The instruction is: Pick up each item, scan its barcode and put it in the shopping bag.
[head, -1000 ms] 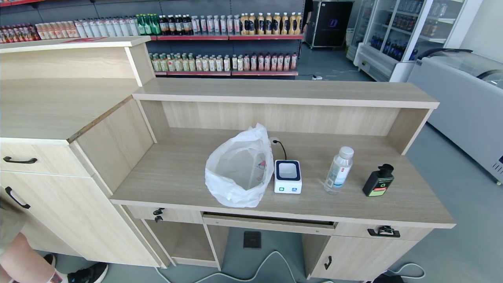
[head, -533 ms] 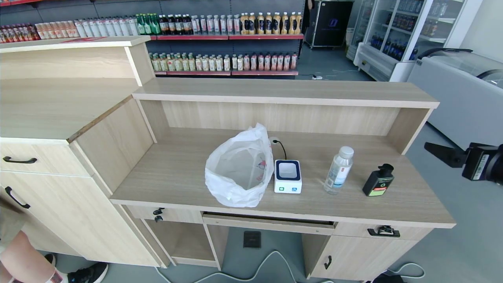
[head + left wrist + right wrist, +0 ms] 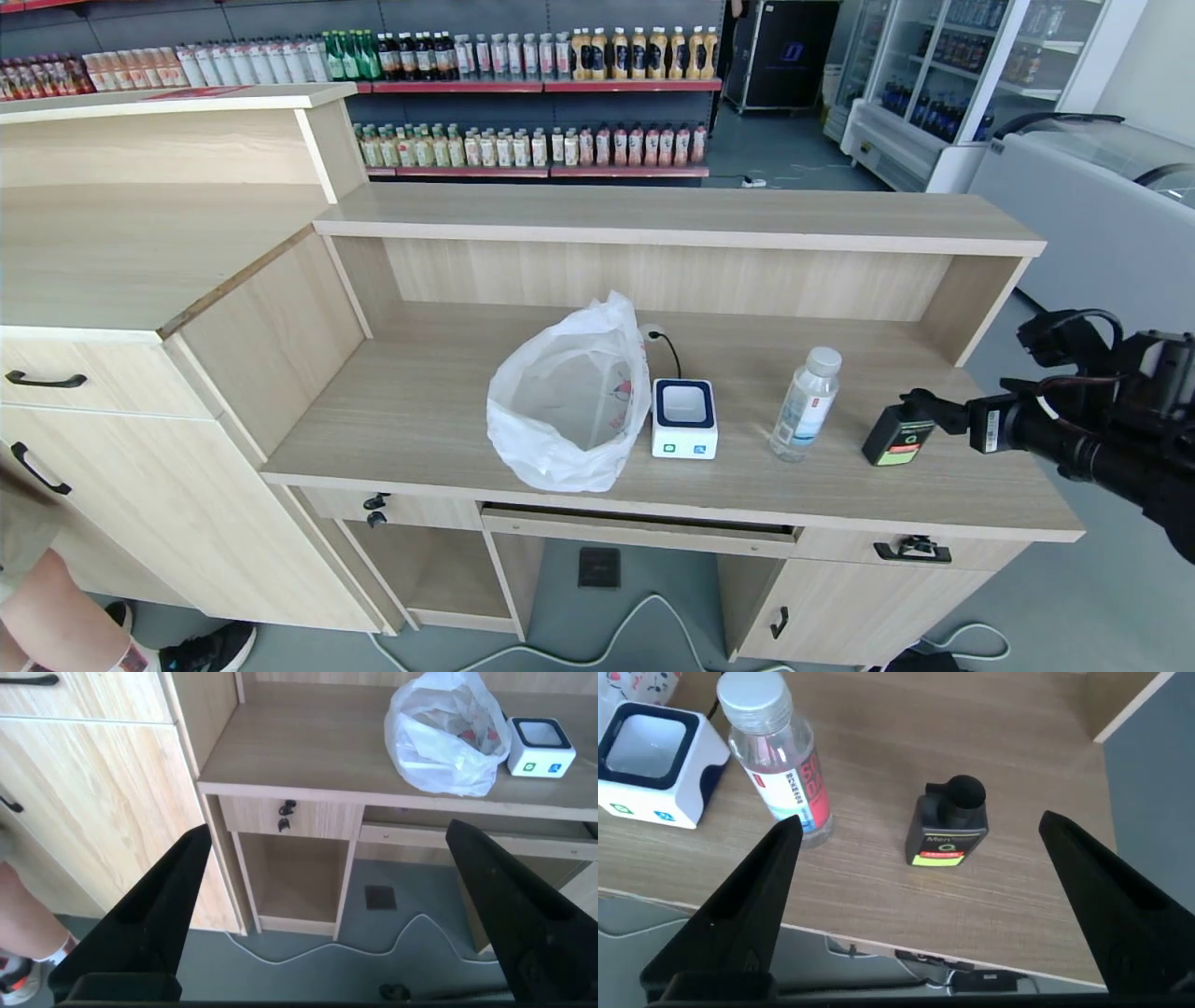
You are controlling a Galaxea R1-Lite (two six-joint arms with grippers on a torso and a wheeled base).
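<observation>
Black pump bottle (image 3: 898,439): upright at right of frame on the counter (image 3: 420,411), ahead of the right gripper (image 3: 920,826) and between its widely spread fingers. Leftward along the counter: water bottle (image 3: 805,404), scanner (image 3: 684,418), open shopping bag (image 3: 565,401).

The head camera sits high and faces forward and down over a wooden counter (image 3: 420,411). It is far enough back to take in the whole top and the store shelves (image 3: 523,93) behind.

The left wrist camera is well off the counter's left front. It looks down and across at the counter's front edge and the floor, with the shopping bag (image 3: 439,733) and scanner (image 3: 542,747) far off.

The right wrist camera is close above the counter's right end, looking steeply down on the water bottle (image 3: 780,761) and black bottle (image 3: 948,826).

The scanner appears in all three views.
</observation>
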